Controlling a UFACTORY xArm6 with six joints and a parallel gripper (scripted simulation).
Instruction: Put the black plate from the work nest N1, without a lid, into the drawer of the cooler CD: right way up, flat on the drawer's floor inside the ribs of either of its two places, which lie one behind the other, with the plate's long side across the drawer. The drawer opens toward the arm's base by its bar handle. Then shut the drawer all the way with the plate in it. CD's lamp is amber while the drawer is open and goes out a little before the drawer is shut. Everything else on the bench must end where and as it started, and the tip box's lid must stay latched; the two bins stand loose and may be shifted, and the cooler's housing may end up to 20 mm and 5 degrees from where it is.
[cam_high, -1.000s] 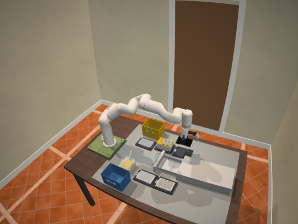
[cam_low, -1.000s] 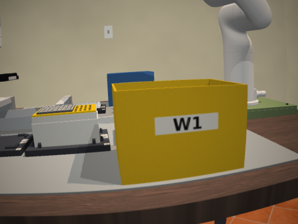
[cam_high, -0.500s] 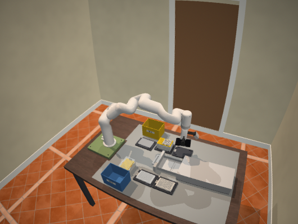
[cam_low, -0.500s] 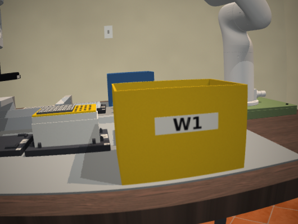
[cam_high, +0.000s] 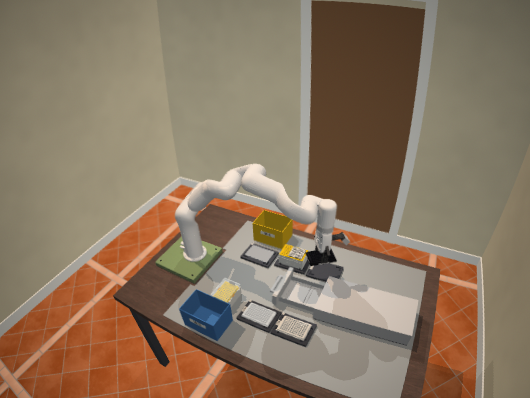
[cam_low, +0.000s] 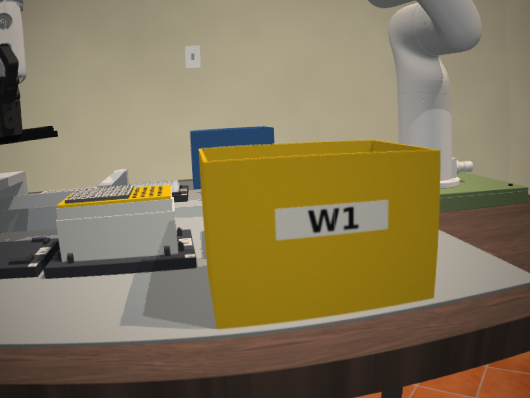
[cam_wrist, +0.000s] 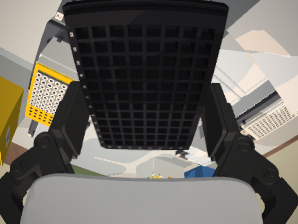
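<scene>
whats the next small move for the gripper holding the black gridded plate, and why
Probably carry the black gridded well plate sideways toward the open drawer of the long grey cooler, keeping it level. The black two-finger gripper is shut on the plate's sides and holds it raised above the dark work nest, beside the drawer rather than over it. Lowering looks premature until it sits above a place.

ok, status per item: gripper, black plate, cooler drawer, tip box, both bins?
gripper: shut on the black plate, fingers on its two long sides
black plate: lifted, no lid, above the bench
cooler drawer: pulled open, nothing visible in it
N1 nest: vacated
tip box: seated in its holder; latch not discernible
yellow bin W1: upright
blue bin: upright, looks empty
</scene>
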